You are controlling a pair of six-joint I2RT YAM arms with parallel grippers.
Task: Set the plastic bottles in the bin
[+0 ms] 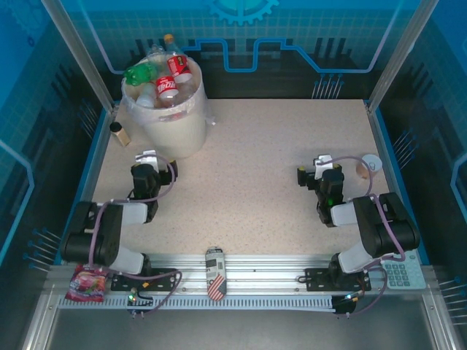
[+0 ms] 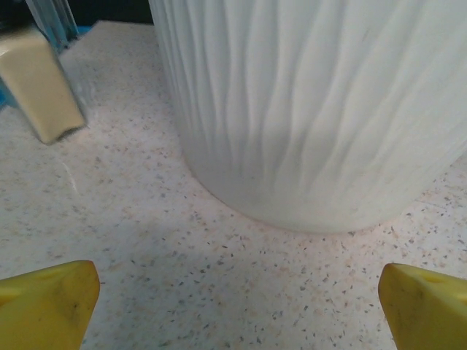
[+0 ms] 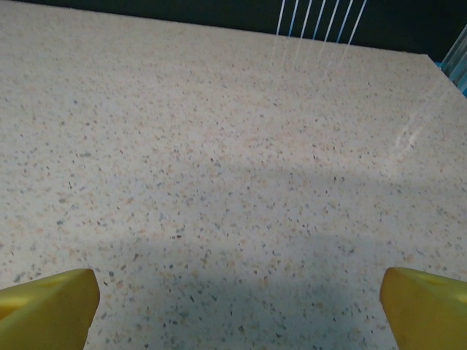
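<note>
The cream bin (image 1: 179,131) stands at the back left of the table, with a clear bag liner. Several plastic bottles (image 1: 168,86) are piled in it above the rim, among them a green one (image 1: 141,72) and red-labelled ones. My left gripper (image 1: 148,157) hovers above the table just in front of the bin, open and holding nothing. In the left wrist view the bin's ribbed wall (image 2: 314,109) rises close ahead of the left gripper (image 2: 237,306). My right gripper (image 1: 322,162) sits at the right, open and holding nothing; in its wrist view the right gripper (image 3: 237,310) faces bare tabletop.
A small brown jar (image 1: 119,133) stands left of the bin, and the jar (image 2: 40,84) appears at the left wrist view's upper left. A paper cup (image 1: 367,166) lies right of the right gripper. A patterned can (image 1: 214,272), a snack packet (image 1: 87,283) and a calculator (image 1: 403,273) sit on the near rail.
</note>
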